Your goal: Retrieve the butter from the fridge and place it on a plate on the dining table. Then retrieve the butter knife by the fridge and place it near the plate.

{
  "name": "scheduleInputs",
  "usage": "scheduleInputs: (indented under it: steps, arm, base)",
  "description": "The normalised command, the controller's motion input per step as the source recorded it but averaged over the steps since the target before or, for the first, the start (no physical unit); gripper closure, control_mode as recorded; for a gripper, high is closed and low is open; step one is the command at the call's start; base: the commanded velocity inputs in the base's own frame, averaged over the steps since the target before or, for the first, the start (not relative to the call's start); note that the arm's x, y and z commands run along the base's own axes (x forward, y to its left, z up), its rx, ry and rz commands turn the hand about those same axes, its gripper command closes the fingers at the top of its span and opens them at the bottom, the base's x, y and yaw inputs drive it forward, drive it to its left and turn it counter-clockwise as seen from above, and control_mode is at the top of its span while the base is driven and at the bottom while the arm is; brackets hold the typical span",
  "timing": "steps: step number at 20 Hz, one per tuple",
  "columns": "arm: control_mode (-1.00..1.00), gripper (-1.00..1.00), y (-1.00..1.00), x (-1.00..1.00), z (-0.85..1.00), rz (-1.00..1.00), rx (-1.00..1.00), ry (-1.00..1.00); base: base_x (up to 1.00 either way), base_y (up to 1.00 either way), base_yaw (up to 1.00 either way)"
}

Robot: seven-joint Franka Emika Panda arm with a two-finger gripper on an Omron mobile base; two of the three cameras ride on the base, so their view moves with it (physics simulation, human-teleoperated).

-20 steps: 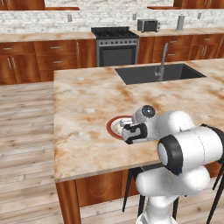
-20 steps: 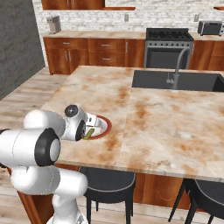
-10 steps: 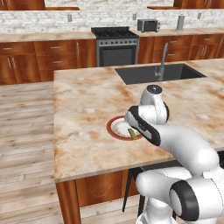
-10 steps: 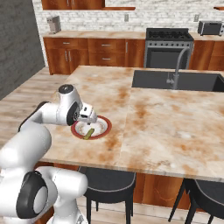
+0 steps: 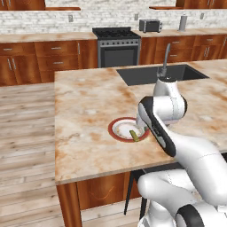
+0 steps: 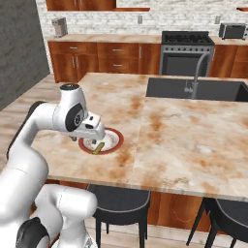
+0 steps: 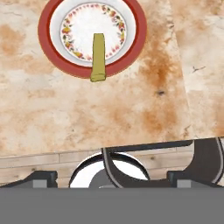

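The butter, a small yellow-olive stick, lies on the round white plate with the red-brown rim, one end reaching over that rim. The plate rests on the marble dining table near its front edge, with the butter on its right side. My gripper hangs above the table edge, drawn back from the plate, open, with nothing between its fingertips. In the right base view the gripper hovers just left of the plate and butter. The fridge and the butter knife are out of view.
A sunken dark sink with a tap sits at the table's far right. Black stools stand under the near edge. Wooden cabinets and a stove line the back wall. A grey wall rises at the left.
My hand has risen from low over the plate and pulled back toward the table edge. The butter stays lying on the plate, and the jaws remain wide.
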Motion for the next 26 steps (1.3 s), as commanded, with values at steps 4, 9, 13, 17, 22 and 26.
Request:
scheduleInputs:
  steps: [4, 9, 13, 17, 22, 26]
  arm:
    - [-1.0, -1.0, 0.0, -0.88, 0.09, 0.0, -0.02, -0.03]
    - [-1.0, -1.0, -0.02, -0.49, 0.06, 0.0, 0.01, -0.04]
    - [-1.0, -1.0, -0.05, 0.0, -0.05, 0.0, 0.0, 0.02]
    - [-1.0, -1.0, 0.0, -0.04, 0.0, 0.0, 0.0, 0.0]
    - [1.0, -1.0, -0.02, -0.18, -0.01, 0.0, 0.0, 0.0]
    - [1.0, -1.0, 0.0, 0.0, 0.0, 0.0, 0.0, 0.0]
  base:
    - [0.0, 0.0, 0.0]
    - [0.0, 0.0, 0.0]
    - [0.0, 0.0, 0.0]
    - [0.0, 0.0, 0.0]
    - [-0.4, -0.2, -0.02]
    - [-0.23, -0.48, -0.04]
